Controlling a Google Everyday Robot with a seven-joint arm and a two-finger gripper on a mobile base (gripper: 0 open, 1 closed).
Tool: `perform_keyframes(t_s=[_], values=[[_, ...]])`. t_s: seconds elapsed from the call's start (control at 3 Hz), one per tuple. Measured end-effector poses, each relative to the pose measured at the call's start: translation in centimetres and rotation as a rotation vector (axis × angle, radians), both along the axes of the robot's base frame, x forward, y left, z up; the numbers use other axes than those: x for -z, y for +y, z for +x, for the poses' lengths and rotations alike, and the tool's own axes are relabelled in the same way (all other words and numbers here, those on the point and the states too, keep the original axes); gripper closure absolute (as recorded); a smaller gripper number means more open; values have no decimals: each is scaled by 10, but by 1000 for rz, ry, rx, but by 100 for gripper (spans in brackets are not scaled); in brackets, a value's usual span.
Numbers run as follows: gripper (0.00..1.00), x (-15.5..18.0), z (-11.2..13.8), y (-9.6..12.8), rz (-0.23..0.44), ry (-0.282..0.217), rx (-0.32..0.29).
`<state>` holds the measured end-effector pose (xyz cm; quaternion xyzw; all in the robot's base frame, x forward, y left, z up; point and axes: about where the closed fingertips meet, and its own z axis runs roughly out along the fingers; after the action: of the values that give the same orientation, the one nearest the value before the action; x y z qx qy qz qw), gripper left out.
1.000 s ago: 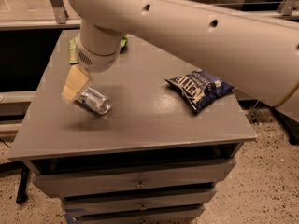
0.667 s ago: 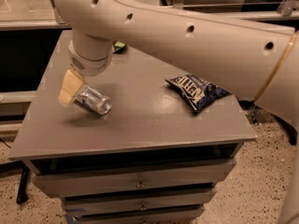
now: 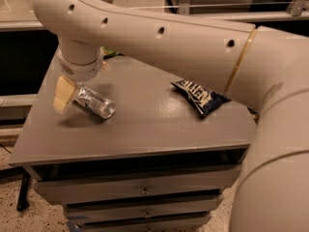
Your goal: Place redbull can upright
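The hand [image 3: 67,96] sits over the table's [image 3: 145,124] left part, a little lower and further left than a second ago. Its tan tip is right against the rear end of the can [image 3: 94,102]. The hand is wide open and does not have hold of the can yet.

The can is on the left part of the table, just right of the hand. It is not upright: it lies on its side, with its shiny round end facing front-right and its rear end toward the hand. It is in much the same spot as before. No logo or lettering can be read on its silver side.

Behind the wrist, a sliver of something green [image 3: 110,51] shows at the table's back edge, and less of it is in view than earlier.

The arm [image 3: 169,37] now fills more of the top and right of the view, and it cuts off the table's far right corner.

The dark blue bag [image 3: 200,96] lies flat on the right part, well apart from the can and unmoved. It has white lettering that may say "Kettle", but this is too unclear to be sure.

Drawers [image 3: 145,191] run below the table's front edge.
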<state>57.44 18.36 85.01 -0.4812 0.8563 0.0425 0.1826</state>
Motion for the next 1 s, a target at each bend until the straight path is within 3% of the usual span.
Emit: perform_keyframes(t_s=[0.33,1.0], values=[[17,10,-1,3,-39,20,6],[64,17,0,5,-78,21,14]])
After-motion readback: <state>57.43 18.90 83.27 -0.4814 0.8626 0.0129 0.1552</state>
